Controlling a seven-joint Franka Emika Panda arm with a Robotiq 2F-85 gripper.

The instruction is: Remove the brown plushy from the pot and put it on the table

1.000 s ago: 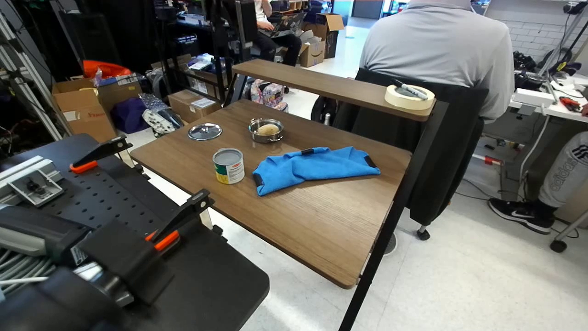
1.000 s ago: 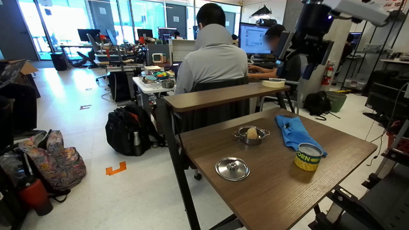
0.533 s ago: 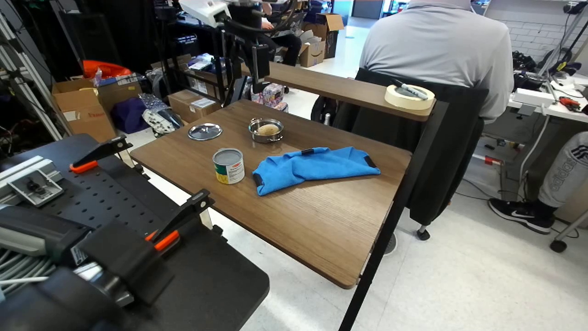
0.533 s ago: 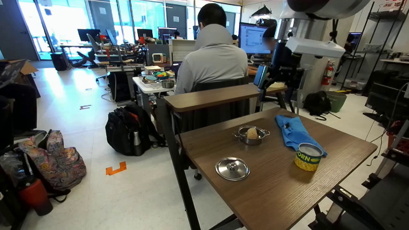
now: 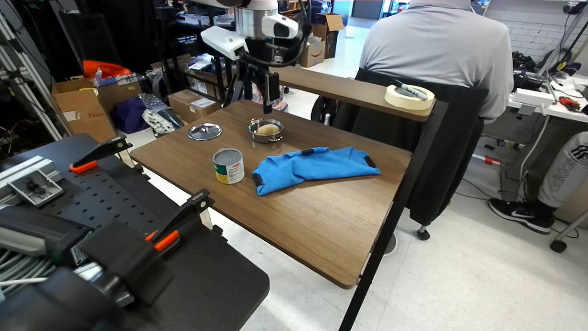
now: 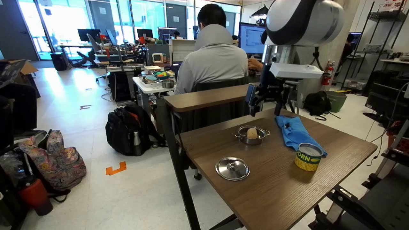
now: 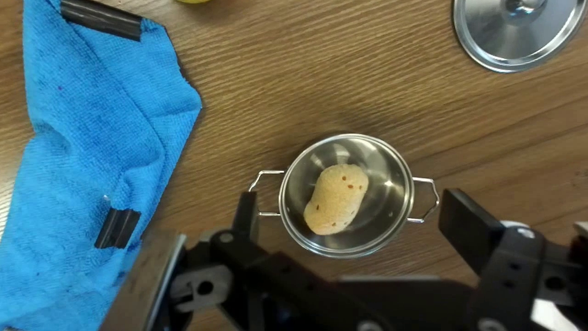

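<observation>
The light brown plushy [image 7: 336, 200] with small dark spots lies inside the small steel pot [image 7: 390, 216]. In both exterior views the plushy [image 5: 267, 130] [image 6: 252, 133] sits in the pot [image 5: 260, 138] [image 6: 246, 140] on the wooden table [image 5: 317, 216] [image 6: 265, 195]. My gripper [image 6: 265, 113] is open and empty, pointing down above the table, higher than the pot and somewhat behind it in that view. In the wrist view my gripper [image 7: 348, 202] has its fingers wide apart, one toward each pot handle, with the plushy between them in the picture. Nothing is touched.
A steel lid [image 6: 232, 168] lies near the pot. A corn can [image 6: 308, 157] and a folded blue cloth [image 5: 317, 168] are on the same table. A raised shelf [image 5: 321, 85] with a tape roll [image 5: 409, 97] runs along one edge. A person in grey [image 6: 217, 60] sits behind it.
The arm has come into view and the gripper has moved down and over the table toward the pot. The plushy, pot, lid, can and cloth have not moved.
</observation>
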